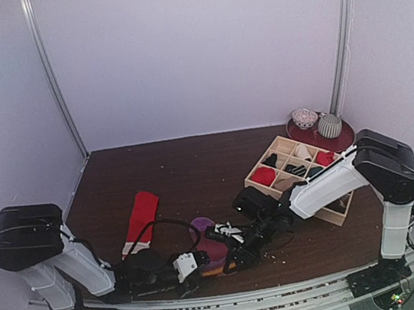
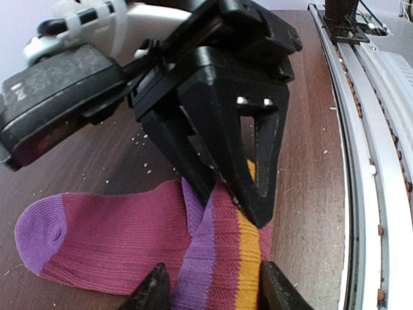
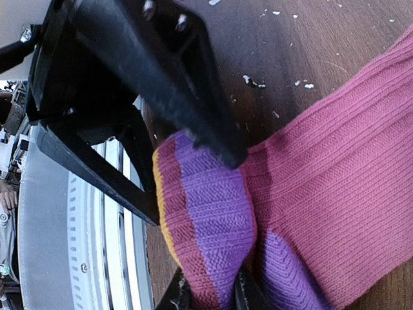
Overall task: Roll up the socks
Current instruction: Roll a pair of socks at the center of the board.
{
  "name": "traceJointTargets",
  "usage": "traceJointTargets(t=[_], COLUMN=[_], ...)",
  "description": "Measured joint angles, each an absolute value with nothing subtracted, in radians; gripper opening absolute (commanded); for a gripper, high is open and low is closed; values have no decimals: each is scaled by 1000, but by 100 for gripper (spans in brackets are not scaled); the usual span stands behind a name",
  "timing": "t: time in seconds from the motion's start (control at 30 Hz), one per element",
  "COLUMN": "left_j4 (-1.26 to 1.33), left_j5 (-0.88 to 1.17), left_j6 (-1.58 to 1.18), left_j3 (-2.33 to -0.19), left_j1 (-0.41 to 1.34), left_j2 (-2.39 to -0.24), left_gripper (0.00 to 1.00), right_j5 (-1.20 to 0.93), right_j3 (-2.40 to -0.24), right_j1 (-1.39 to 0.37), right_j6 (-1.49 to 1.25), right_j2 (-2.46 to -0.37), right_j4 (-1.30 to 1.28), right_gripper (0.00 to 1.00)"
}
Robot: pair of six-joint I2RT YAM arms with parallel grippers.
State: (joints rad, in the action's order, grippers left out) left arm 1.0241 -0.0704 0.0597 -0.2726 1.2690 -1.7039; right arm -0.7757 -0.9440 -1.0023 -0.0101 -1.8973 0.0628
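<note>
The magenta sock [image 1: 205,232] lies near the table's front, its purple toe to the left in the left wrist view [image 2: 97,239]. Its purple and orange striped cuff [image 2: 226,258] is folded over the body. My right gripper [image 1: 232,248] is shut on that cuff fold, which bulges between its jaws in the right wrist view [image 3: 211,297]. My left gripper [image 1: 195,263] is open, with its jaws either side of the same cuff [image 2: 213,294], facing the right gripper's fingers [image 2: 258,194]. The red sock [image 1: 142,216] with the striped cuff lies flat to the left, untouched.
A wooden divided box [image 1: 283,148] holding rolled socks stands at the right. Behind it a dark red plate [image 1: 343,136] carries a patterned bowl and a striped cup. The metal base rail [image 2: 368,161] runs close beside the cuff. White crumbs [image 3: 258,81] dot the table.
</note>
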Motion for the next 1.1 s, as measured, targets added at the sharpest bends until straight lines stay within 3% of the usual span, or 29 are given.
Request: traceJointTargets(t=[0.13,0.17,0.23,0.27,0.33,0.43,0.53,0.67,0.77,0.93,1.1], left_j4=[1031,1038,1056,1067,1096,1118,1116,1004,866,688,668], left_j5=[-49,-44,-37,-35,-30,-31,-38,-25,-5,58,131], left_j6=[61,59,50,46,38,22,-19,-113,-192,-320,-406], left_j3=[-283,-284,-285,-285,-285,-285,-290,-331,-368,-430,-434], left_j1=[1271,1271,1271,1271,1271,1271,1270,1260,1249,1213,1177], left_j2=[-1737,-1747,-1767,-1776,-1789,-1803,-1806,-1767,-1715,-1674,-1682], left_gripper=[37,31,7,0,0,0,0,0,0,0,0], right_j5=[-783,-785,-791,-794,-798,-804,-804,-726,-648,-495,-377], right_j3=[-948,-950,-952,-952,-954,-960,-957,-875,-728,-491,-421], right_j1=[-1001,-1000,-998,-997,-995,-992,-993,-1000,-1006,-1055,-1118], right_j6=[-10,-10,-10,-10,-10,-12,-8,9,25,125,281], right_j2=[-1901,-1903,-1905,-1906,-1906,-1906,-1892,-1798,-1656,-1414,-1390], right_j4=[59,57,55,54,49,38,35,52,131,359,508], right_gripper=[18,17,18,18,21,38,42,50,62,65,65])
